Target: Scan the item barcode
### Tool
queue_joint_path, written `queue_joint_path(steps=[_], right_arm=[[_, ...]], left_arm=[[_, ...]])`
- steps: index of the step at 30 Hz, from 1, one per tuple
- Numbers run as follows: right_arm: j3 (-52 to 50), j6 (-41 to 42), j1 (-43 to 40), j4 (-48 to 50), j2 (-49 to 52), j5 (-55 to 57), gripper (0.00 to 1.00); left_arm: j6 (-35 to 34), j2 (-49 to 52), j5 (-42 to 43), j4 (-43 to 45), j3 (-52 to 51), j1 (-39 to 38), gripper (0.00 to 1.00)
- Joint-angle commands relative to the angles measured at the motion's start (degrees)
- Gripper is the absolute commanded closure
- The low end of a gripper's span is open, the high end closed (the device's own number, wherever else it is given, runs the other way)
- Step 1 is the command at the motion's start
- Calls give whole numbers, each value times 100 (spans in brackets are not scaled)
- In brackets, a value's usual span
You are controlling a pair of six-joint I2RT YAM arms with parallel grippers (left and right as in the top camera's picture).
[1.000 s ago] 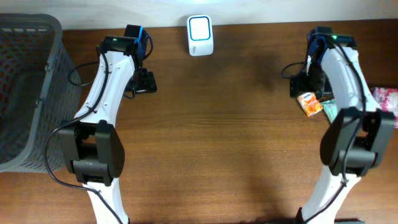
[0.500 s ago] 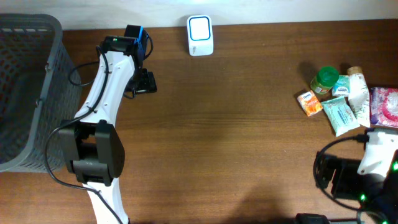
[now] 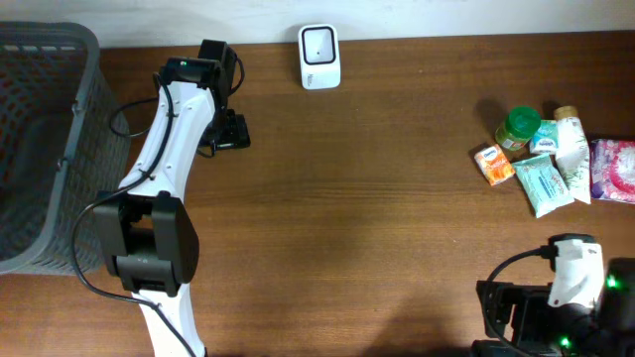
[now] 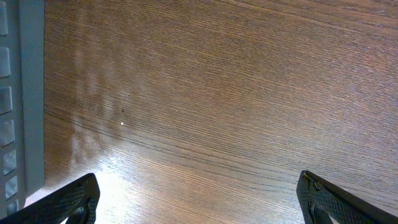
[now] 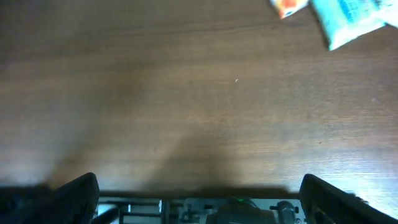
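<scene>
The white barcode scanner stands at the table's far edge, near the middle. The items lie in a cluster at the right: an orange packet, a green-lidded jar, a teal packet, a white bottle and a pink packet. My left gripper hangs open over bare wood near the far left, its fingers wide apart and empty. My right gripper is open and empty at the table's front edge. The orange packet and teal packet show far ahead of it.
A grey mesh basket fills the left end of the table, and its wall runs beside my left gripper. The right arm sits folded at the front right corner. Brown wood lies between scanner and items.
The right arm has pulled back from over the items to the front right corner, uncovering the cluster. The left arm has not moved.
</scene>
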Motion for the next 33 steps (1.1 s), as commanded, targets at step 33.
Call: queue_joint_path(steps=[33], right_arm=[[-8170,249,385,9252,-4194,647,1]], left_arm=[[-17,-42,24,-4,-20,9,1]])
